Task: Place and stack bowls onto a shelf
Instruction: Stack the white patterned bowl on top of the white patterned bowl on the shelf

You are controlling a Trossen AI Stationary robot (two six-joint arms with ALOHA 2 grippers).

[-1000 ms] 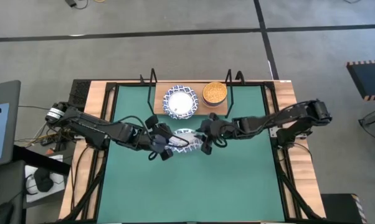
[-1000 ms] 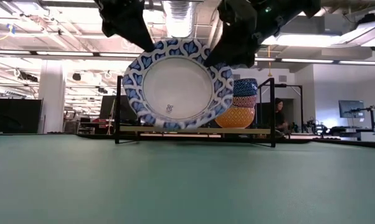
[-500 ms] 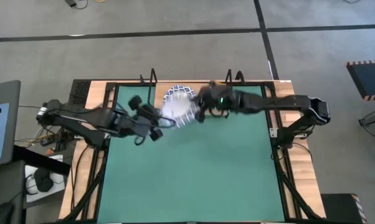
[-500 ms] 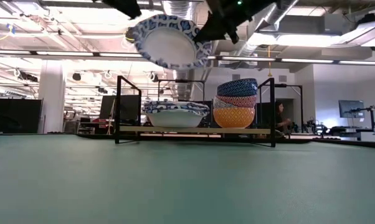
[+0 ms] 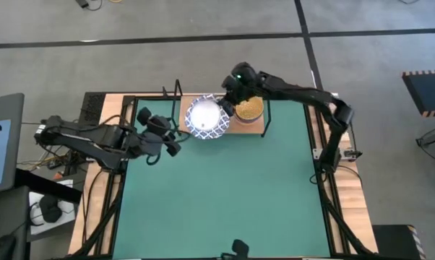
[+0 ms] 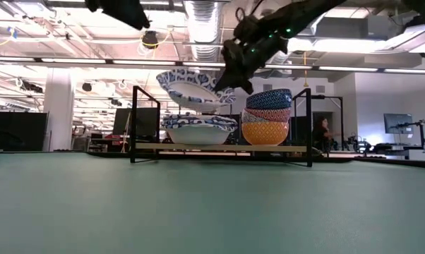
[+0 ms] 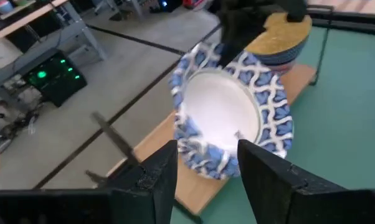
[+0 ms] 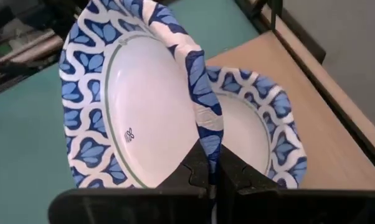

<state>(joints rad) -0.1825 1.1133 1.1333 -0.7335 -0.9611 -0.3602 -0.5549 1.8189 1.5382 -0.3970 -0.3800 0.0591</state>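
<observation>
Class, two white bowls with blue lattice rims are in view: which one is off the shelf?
The upper bowl, tilted and pinched at its rim by the right hand. The other bowl sits flat on the shelf.

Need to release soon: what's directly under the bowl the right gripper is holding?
A white blue-rimmed bowl sits on the shelf below the held bowl.

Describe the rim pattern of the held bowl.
Blue lattice on white bowl, clearest in the right wrist view.
</observation>
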